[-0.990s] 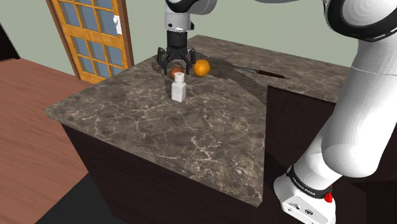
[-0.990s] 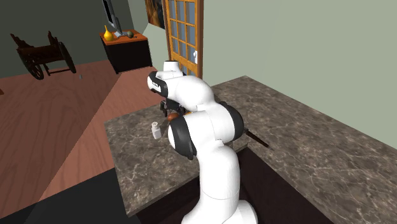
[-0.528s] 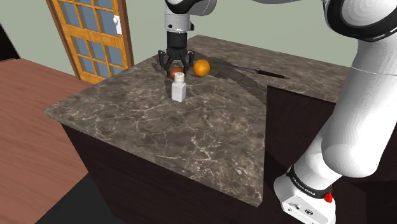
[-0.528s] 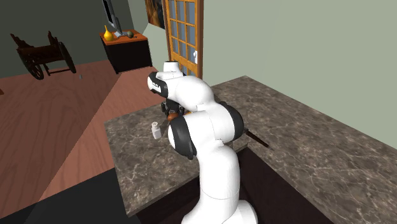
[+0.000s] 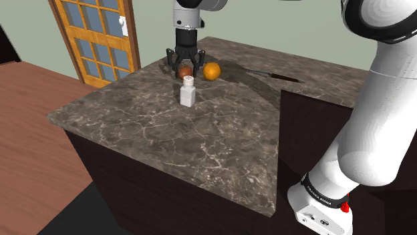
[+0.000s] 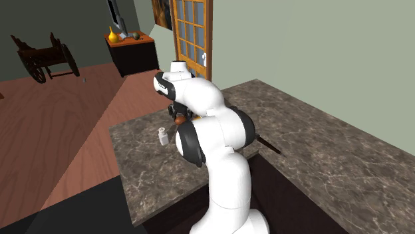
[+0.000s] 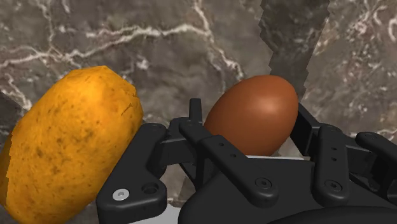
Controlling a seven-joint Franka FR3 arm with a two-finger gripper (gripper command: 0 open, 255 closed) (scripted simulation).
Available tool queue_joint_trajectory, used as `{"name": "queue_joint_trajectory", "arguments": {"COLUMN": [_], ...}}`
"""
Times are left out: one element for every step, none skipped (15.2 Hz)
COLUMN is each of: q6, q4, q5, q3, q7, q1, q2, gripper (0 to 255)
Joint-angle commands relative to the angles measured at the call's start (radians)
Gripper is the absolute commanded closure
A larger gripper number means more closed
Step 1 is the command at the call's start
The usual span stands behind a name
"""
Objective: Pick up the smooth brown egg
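Gripper (image 5: pixel 185 68) fingers pinch the brown egg (image 7: pixel 251 113) between them, one black finger pressed to each flank; a second ago they stood spread wide around it, half a second ago they were drawing in, and now the hand sits slightly higher in the shoulder view with the egg raised along with it, though whether it has cleared the stone cannot be told; the egg is smooth, glossy, reddish brown, with a soft highlight on its rounded upper side and its narrower end pointing away from the palm; just beside the gripper lies an orange fruit (image 5: pixel 212 71) with a mottled, dimpled skin, close to one finger but apart from the egg; a small white shaker (image 5: pixel 188 91) stands upright near the gripper, on the side toward the counter's front edge, unmoved since the earlier pictures; beneath the gripper spreads a dark marble countertop (image 5: pixel 167 127) veined in pale lines, on dark cabinet sides; beyond the gripper stands a wooden door (image 5: pixel 93 40) with glass panes in a pale green wall, and a reddish plank floor (image 5: pixel 27 107) runs off below it.
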Motion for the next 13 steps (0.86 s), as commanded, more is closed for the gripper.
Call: {"name": "queue_joint_trajectory", "arguments": {"q6": [-0.028,-0.041,-0.054,-0.068,-0.081,-0.095,-0.109,-0.122,-0.136,-0.151,-0.165,-0.167,-0.167], "q4": [0.03,0.043,0.056,0.07,0.084,0.098,0.113,0.128,0.144,0.16,0.176,0.178,0.178], "q5": [-0.001,-0.001,-0.001,-0.001,-0.001,-0.001,-0.001,-0.001,-0.002,-0.002,-0.002,-0.002,-0.002], "q3": [0.0,0.0,0.0,0.0,0.001,0.001,0.001,0.001,0.001,0.001,0.001,0.001,0.001], "q7": [0.003,0.004,0.005,0.006,0.007,0.008,0.009,0.011,0.012,0.013,0.014,0.015,0.015], "q1": [0.0,0.0,0.001,0.001,0.001,0.001,0.001,0.001,0.001,0.001,0.001,0.001,0.001], "q2": [0.002,0.002,0.002,0.002,0.002,0.003,0.004,0.005,0.007,0.008,0.011,0.011,0.011], "gripper": [255,255,255,255,255,255,255,255,255,255,255,255,255]}}
